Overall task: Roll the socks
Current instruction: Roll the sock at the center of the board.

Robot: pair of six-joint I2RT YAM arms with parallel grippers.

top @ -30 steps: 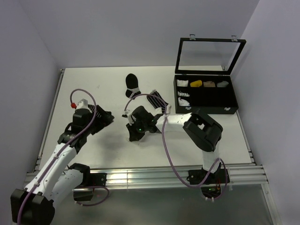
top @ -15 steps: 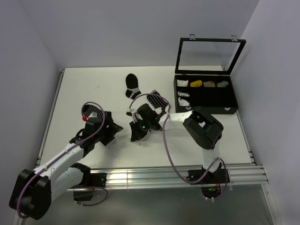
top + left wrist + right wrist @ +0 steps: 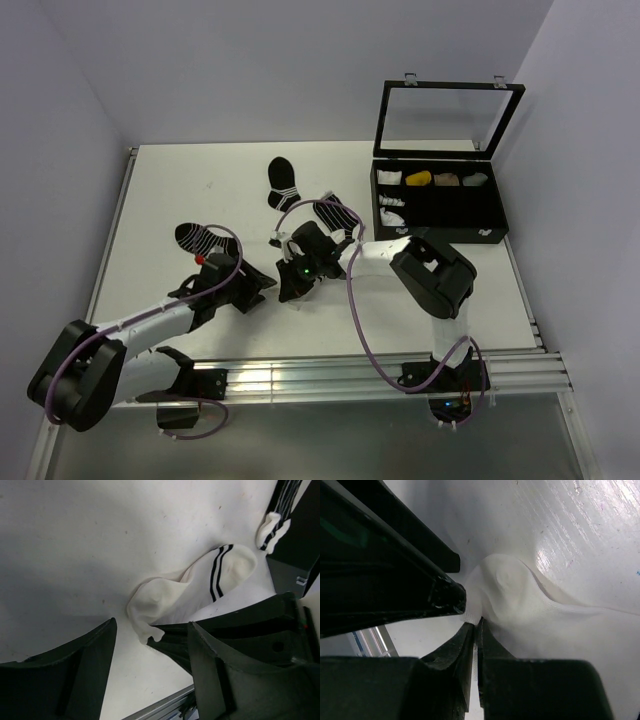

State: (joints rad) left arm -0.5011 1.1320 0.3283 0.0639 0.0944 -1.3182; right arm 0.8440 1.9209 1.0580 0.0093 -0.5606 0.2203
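Lying flat on the left side of the table, a black-and-white striped sock waits. Just right of it, the left gripper brackets the toe end of the white sock, its jaws apart and not closed on it. At mid-table the right gripper is clamped on a pinch of the white fabric, holding up a ridge. The roll looks barely begun. Next, the left jaws would need to close on the toe and turn it toward the striped cuff. Open room lies leftward. To the right, a thin-striped black sock, a white-banded black sock and the open compartment box crowd in.
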